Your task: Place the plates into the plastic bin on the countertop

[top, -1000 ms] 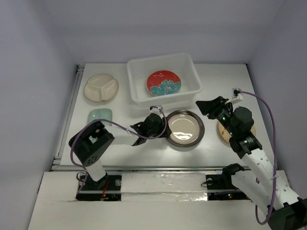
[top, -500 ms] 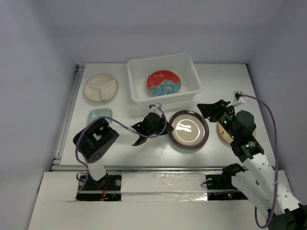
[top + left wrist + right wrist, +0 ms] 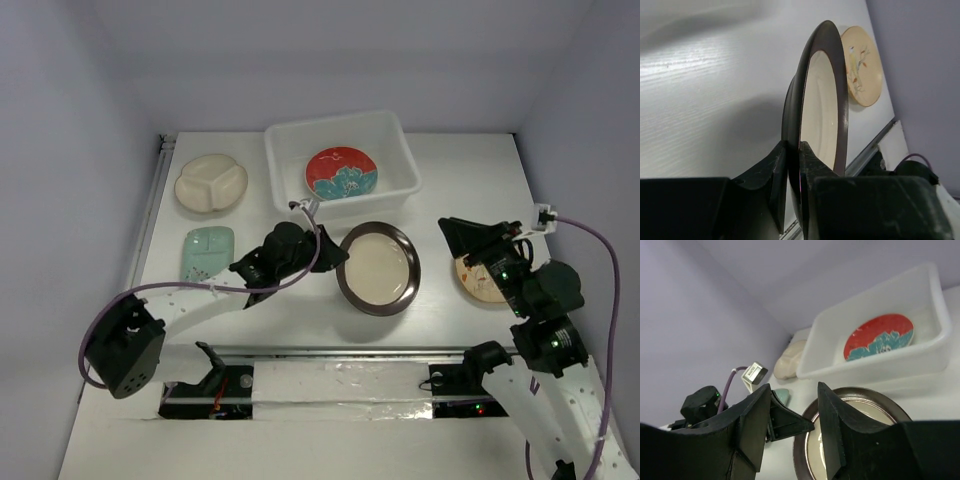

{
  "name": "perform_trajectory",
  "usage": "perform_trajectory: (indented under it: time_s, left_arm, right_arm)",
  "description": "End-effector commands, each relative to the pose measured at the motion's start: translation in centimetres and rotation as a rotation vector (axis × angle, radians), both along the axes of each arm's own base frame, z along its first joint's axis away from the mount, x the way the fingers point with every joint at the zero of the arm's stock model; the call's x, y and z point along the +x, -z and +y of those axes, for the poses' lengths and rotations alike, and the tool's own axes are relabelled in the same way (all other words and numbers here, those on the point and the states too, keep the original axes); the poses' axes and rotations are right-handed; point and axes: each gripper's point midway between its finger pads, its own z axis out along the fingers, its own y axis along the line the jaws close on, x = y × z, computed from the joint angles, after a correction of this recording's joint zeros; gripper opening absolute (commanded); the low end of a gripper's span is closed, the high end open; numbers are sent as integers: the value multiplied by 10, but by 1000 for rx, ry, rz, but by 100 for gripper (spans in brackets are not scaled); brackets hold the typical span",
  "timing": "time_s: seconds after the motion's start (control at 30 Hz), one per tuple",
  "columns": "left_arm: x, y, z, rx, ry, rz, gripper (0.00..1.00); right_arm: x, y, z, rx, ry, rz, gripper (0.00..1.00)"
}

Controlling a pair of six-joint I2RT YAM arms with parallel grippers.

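While the left tool (image 3: 793, 150) clamps the dark-rimmed plate (image 3: 378, 268), the right tool (image 3: 795, 390) hangs with jaws apart

At the back of the table (image 3: 450, 170), in the middle: bin (image 3: 283, 170), first plate (image 3: 341, 173) lying in it. Left of the bin, second plate (image 3: 211, 184); just in front of that, small dish (image 3: 209, 251). Right in front of the bin, third plate (image 3: 378, 268), tilted up, left rim in the left gripper (image 3: 792, 147). Well off to the right, fourth plate (image 3: 470, 282), partly hidden by the right gripper (image 3: 795, 387). Along the table's left edge, rail (image 3: 146, 230).
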Motion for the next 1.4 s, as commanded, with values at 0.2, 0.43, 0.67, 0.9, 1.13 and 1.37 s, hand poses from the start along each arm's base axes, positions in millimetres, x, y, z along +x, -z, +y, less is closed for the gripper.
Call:
perform_trajectory:
  time_s: [0.2, 0.43, 0.67, 0.9, 1.13, 1.37]
  left_arm:
    - [59, -208, 18, -383, -58, -355, 0]
    - [153, -244, 57, -397, -222, -421, 0]
    - [244, -217, 58, -387, -267, -365, 0]
    - [294, -177, 59, -361, -323, -334, 0]
    - [299, -129, 58, -320, -337, -269, 0]
    - [307, -64, 76, -127, -424, -175, 14]
  right_arm:
    - [-12, -17, -11, -18, 39, -31, 48]
    - [-8, 2, -13, -48, 56, 14, 36]
    - [-5, 24, -12, -62, 52, 58, 37]
    - [-1, 43, -14, -82, 71, 99, 36]
    - [4, 62, -14, -81, 77, 138, 36]
    - [11, 79, -20, -85, 123, 184, 38]
